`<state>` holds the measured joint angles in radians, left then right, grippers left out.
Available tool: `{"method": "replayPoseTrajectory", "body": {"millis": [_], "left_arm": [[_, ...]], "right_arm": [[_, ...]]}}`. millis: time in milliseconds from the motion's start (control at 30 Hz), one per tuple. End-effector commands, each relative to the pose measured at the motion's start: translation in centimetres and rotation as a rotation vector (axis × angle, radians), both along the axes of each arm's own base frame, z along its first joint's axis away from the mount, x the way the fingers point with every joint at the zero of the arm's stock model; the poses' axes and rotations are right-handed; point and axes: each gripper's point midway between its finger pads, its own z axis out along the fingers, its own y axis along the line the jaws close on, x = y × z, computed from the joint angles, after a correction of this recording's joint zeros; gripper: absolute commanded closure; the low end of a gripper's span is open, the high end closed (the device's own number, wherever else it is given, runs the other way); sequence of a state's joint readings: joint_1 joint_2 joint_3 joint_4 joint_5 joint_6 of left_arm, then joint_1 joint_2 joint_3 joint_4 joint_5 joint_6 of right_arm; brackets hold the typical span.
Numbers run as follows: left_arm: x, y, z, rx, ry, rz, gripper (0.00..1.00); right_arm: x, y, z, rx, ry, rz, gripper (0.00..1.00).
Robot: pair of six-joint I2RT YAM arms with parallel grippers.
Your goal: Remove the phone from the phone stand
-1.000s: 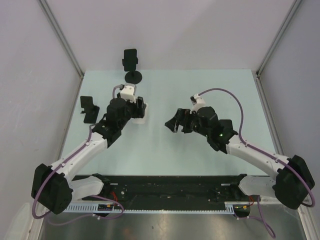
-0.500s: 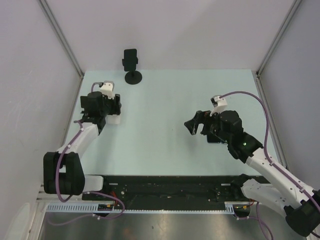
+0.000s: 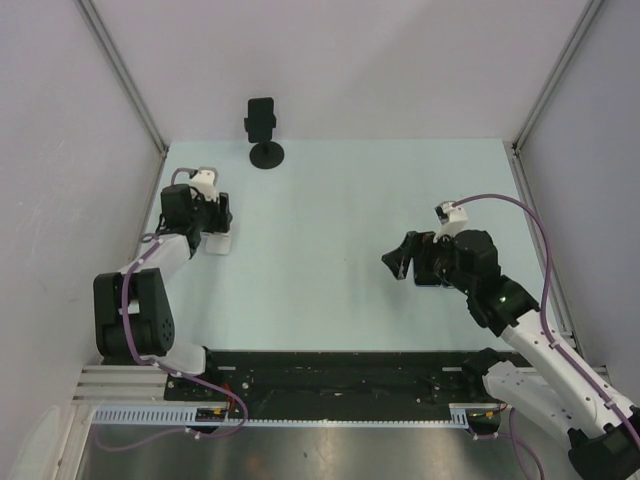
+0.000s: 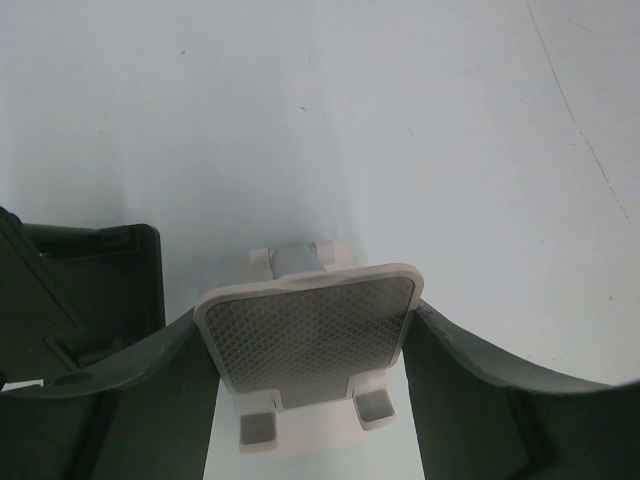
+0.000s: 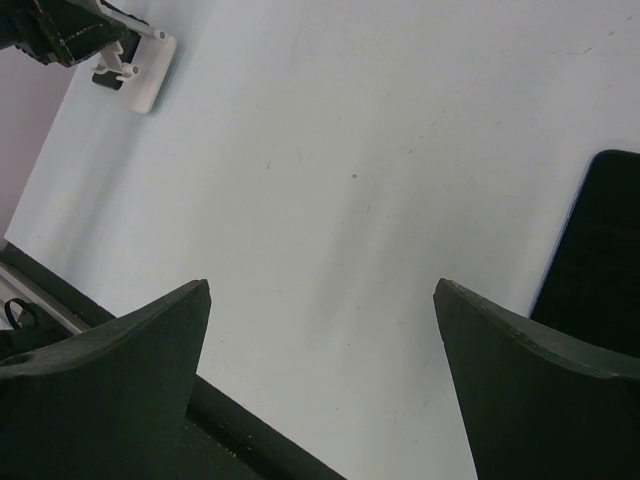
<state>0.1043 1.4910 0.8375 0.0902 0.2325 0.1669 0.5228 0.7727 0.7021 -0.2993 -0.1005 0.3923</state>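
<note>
White phone stand (image 3: 217,242) grasped between the left gripper's (image 4: 308,345) jaws, at the counter's (image 3: 330,200) far left. Dark phone (image 5: 598,250) lies flat at the right, cropped by the frame, beside the released right gripper (image 5: 320,300).

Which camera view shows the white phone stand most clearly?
The left wrist view: the white phone stand fills the centre, with its textured plate and two lips clear between the fingers. The top external view shows it small, at the left arm's tip. The right wrist view shows it tiny in a corner.
</note>
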Motion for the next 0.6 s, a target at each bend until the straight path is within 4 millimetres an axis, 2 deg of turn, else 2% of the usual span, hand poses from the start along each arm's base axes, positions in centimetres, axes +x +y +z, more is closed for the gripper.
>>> {"method": "replayPoseTrajectory", "body": {"millis": [0,233,567], "left_arm": [[2.7,0.1,3.6,0.056,-0.143,-0.077,0.86],[3.1,1.0,4.1,0.058,-0.17,-0.056,0.86],[3.0,2.7,2.6,0.057,-0.15,-0.021,0.84]], "right_arm": [[-0.6,-0.1,0.4,0.031,-0.004,0.009,0.01],[-1.1,-0.7,0.2,0.041,-0.002,-0.007,0.01],[-1.1,-1.3,-0.3,0.036,0.005,-0.009,0.01]]}}
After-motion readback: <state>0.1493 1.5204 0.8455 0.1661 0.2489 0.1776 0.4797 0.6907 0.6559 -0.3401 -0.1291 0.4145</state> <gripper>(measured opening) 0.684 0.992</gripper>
